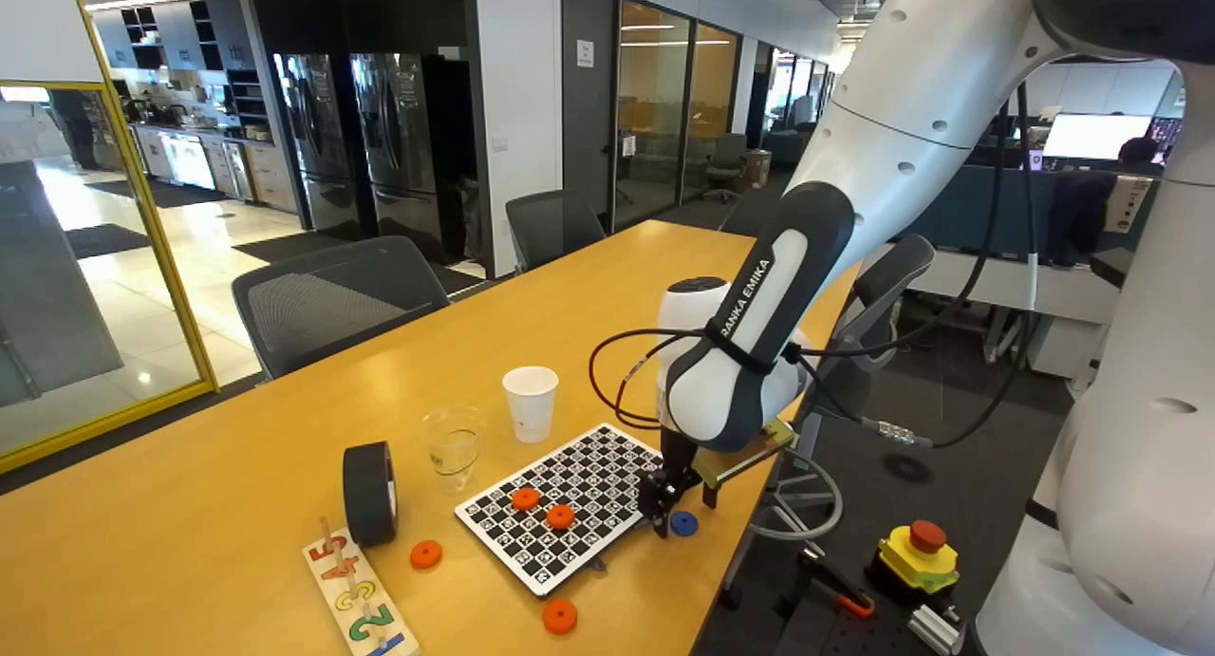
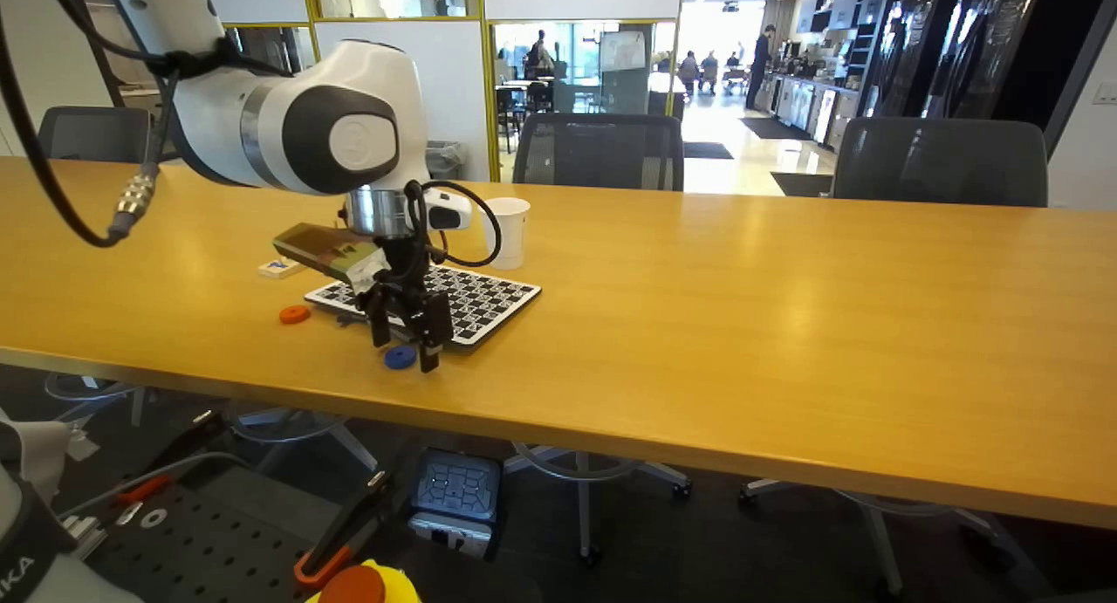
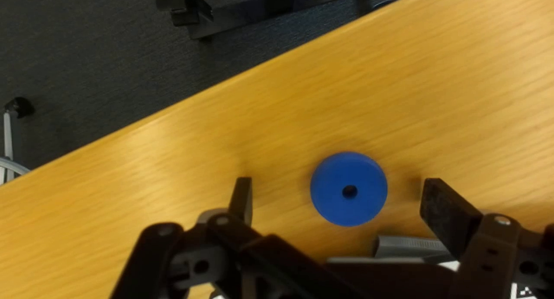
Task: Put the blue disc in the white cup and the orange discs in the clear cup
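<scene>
1. We see a wood-grained table and, on it, a checkered board.
2. Left of that board, we find a black tape roll standing on edge; nearer lies a pale strip with coloured numerals (we make out a green 2).
3. Along the table's far side, we notice mesh-backed chairs.
4. Far left, in an exterior view, we spot steel refrigerators.

White-and-black jointed robot arm: arched over at its black elbow, slanting downward | rounded white wrist: low | black two-fingered gripper: pointing down, dark fingers parted wide
</scene>
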### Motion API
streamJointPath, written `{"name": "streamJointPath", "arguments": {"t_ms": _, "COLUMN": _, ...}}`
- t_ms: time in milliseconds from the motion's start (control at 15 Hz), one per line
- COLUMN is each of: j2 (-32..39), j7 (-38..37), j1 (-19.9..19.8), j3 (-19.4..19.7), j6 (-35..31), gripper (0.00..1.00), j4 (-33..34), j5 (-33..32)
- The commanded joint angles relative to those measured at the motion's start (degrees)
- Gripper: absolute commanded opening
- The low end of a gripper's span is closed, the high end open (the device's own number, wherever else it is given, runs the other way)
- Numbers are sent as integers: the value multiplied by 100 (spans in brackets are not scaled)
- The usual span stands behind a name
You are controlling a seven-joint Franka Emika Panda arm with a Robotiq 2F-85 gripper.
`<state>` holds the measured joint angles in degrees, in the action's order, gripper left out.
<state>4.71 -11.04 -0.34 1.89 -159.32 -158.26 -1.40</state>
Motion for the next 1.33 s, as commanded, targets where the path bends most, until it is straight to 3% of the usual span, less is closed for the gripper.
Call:
{"name": "streamJointPath", "arguments": {"t_ms": 0, "j2": 12, "j7": 155, "j1": -38, "j3": -8, "j6": -121, "gripper": 75, "j4": 7, "j5": 189}}
{"name": "streamJointPath", "arguments": {"t_ms": 133, "j2": 2, "j7": 203, "j1": -49, "j3": -23, "j6": -93, "gripper": 66, "j4": 6, "j5": 303}}
{"name": "streamJointPath", "arguments": {"t_ms": 533, "j2": -84, "j7": 607, "j1": -93, "j3": -74, "j6": 56, "gripper": 22, "j4": 27, "j5": 966}}
{"name": "streamJointPath", "arguments": {"t_ms": 733, "j2": -210, "j7": 813, "j1": -111, "j3": -62, "j6": 310, "gripper": 21, "j4": 31, "j5": 1219}}
{"name": "streamJointPath", "arguments": {"t_ms": 1000, "j2": -777, "j7": 572, "j1": -160, "j3": 98, "j6": 1210, "gripper": 22, "j4": 78, "j5": 707}}
{"name": "streamJointPath", "arguments": {"t_ms": 1267, "j2": -1779, "j7": 421, "j1": -271, "j3": 114, "j6": 2272, "gripper": 21, "j4": 94, "j5": 180}}
